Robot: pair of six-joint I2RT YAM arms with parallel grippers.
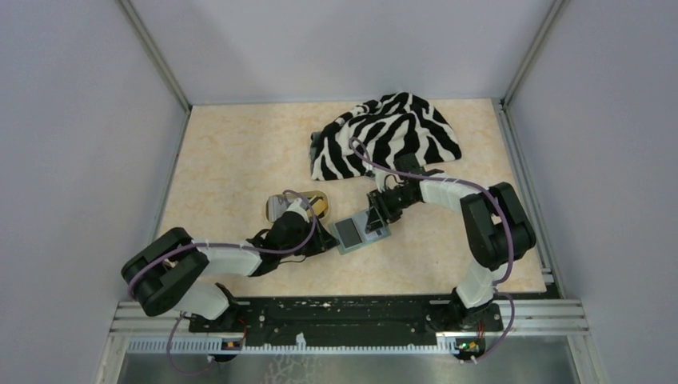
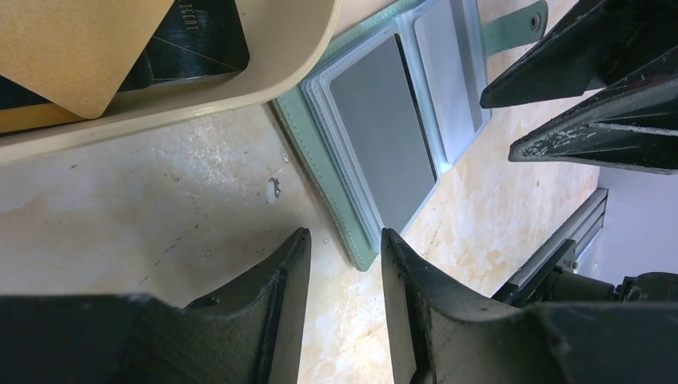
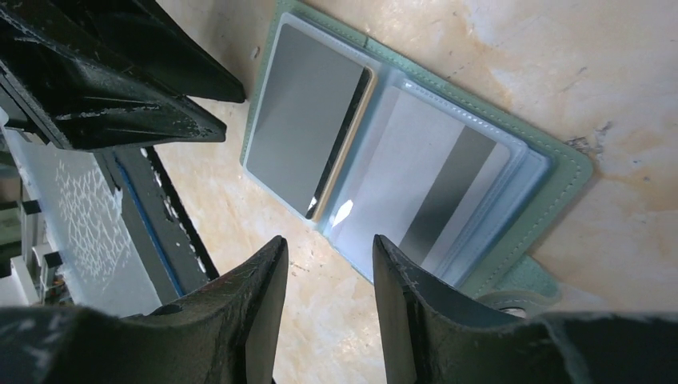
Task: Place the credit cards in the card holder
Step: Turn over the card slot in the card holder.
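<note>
Hanging part-open with nothing held, both pairs of jaws are flanking the open card holder, which is lying on the table just beside the tan tray, so the left should be working at the holder's left side while the right is pinning the sleeve flat.

You face a beige marbled tabletop; up close in the wrist views it shows scuffs and dark specks. Plain pale grey walls close it in: left wall, far wall, right wall. Aluminium posts rise at both far corners. A slotted metal rail crosses the near edge. The light is soft and even, with faint shadows.
</note>
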